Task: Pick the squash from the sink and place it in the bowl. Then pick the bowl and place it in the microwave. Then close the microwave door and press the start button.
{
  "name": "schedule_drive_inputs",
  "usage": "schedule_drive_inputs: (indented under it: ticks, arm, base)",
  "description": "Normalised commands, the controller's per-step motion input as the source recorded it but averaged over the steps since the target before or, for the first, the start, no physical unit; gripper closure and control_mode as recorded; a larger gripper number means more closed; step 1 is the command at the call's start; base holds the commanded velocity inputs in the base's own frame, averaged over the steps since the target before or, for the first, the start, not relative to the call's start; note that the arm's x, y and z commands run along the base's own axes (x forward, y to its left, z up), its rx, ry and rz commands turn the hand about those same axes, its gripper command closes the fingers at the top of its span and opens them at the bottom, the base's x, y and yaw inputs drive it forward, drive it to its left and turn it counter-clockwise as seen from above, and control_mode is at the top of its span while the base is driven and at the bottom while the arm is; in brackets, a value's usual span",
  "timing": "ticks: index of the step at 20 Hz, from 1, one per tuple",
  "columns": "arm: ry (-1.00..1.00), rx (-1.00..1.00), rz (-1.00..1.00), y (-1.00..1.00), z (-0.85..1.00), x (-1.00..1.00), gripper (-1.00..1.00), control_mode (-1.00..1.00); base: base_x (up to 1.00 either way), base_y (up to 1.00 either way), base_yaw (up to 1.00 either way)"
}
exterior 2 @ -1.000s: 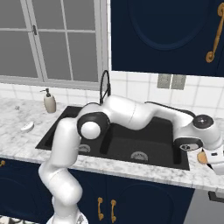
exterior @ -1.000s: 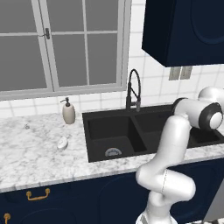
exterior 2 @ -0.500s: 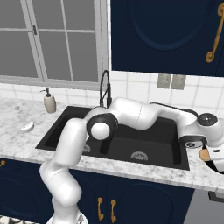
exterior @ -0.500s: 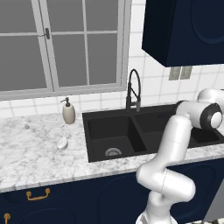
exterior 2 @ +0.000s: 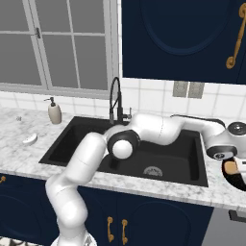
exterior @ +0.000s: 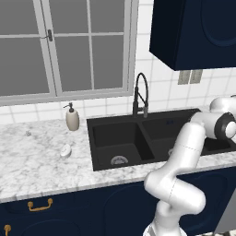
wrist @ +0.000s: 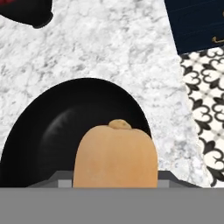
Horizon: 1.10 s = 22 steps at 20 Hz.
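Observation:
In the hand view the orange-tan squash (wrist: 114,153) sits right in front of the camera, held between my fingers, just above the glossy black bowl (wrist: 48,131) on the marble counter. In the right base view my gripper (exterior 2: 240,166) is at the far right edge, shut on the squash (exterior 2: 231,167) over the bowl (exterior 2: 234,180), to the right of the black two-basin sink (exterior 2: 62,144). The sink (exterior: 99,138) also lies in the middle of the left base view. The microwave and its door are out of view.
A black arched faucet (exterior: 139,94) rises behind the sink. A soap dispenser (exterior: 72,118) and a pale oval lump (exterior: 66,150) are on the counter to its left. Beyond the counter edge near the bowl are patterned floor tiles (wrist: 205,100) and a navy cabinet (wrist: 197,22).
The arm has stretched further right, carrying the squash with it toward the right edge of the right base view. The elbow has shifted right as well.

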Motion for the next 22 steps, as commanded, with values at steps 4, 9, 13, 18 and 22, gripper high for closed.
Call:
schedule_drive_inputs:
  ticks: [4,9,13,18,22]
  arm:
    - [-0.06,0.0,0.0,0.03,-0.43,0.07,-1.0,-1.0]
    - [-0.18,0.0,0.0,0.02,-0.35,0.0,-1.0,-1.0]
    - [-0.14,0.0,-0.06,0.02,0.02,-0.01,-1.0,-1.0]
    - [-0.09,0.0,-0.09,0.26,0.29,-0.05,-1.0,-1.0]
    - [0.0,0.0,-0.09,0.38,0.25,-0.13,-1.0,-1.0]
  base:
    - [0.0,0.0,0.0]
    - [0.0,0.0,0.0]
    - [0.0,0.0,0.0]
    - [0.0,0.0,0.0]
    - [0.0,0.0,0.0]
